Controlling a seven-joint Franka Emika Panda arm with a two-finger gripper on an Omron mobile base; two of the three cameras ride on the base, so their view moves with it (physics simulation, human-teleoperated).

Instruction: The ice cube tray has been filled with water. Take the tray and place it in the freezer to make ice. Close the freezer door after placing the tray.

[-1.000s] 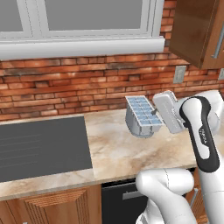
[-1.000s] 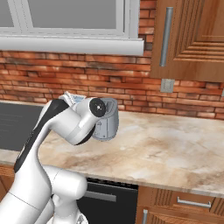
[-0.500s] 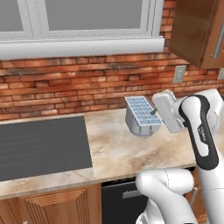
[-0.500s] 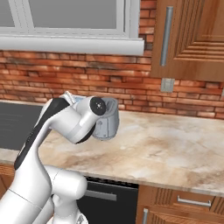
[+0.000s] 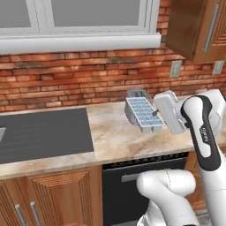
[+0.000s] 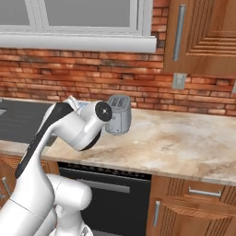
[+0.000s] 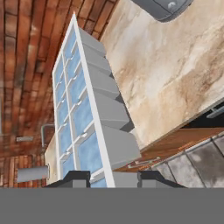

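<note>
Above the marble worktop [image 5: 110,137] by the brick wall [image 5: 79,84], I'm holding the ice cube tray [image 5: 144,114] in the air, the hand [image 7: 113,180] apparently clamping its near end, in front of a grey toaster [image 6: 119,114].

Rear wall: red brick [image 5: 66,84], with a white-framed window [image 5: 79,17] above a white sill [image 5: 79,43]. Two grey outlet plates [image 5: 175,68] are set in the brick. Beige marbled stone counter [image 6: 184,143] runs over brown wooden cabinets [image 5: 48,196]. A dark sink with a flat drainboard [image 5: 42,132] sits in the counter. Brown wooden wall cupboard [image 6: 203,32] with a grey bar handle hangs upper right.
</note>
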